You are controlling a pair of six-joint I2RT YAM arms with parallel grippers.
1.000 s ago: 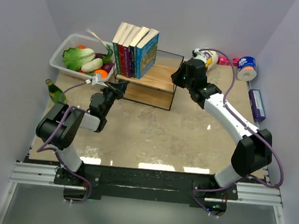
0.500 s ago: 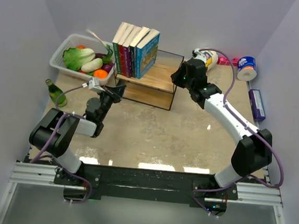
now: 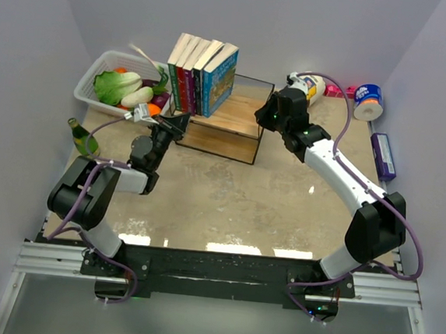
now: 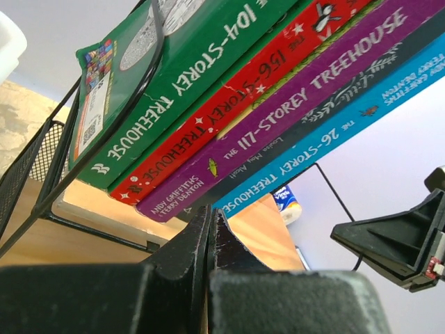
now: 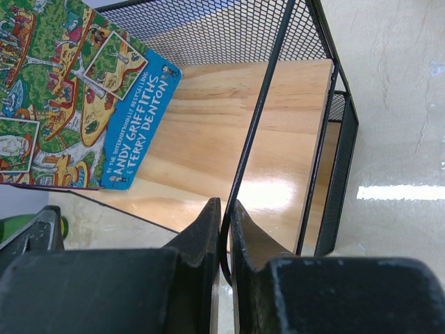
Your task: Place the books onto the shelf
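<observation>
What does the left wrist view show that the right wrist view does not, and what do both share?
Left wrist only: the spines of the green book, red book and purple book. Right wrist only: the cartoon cover of the blue book. Both: the blue book, the shelf, and the right tool shut on the wire frame of the shelf.

Five books [image 3: 202, 75] — aslant on shelf [image 3: 235, 115]
</observation>
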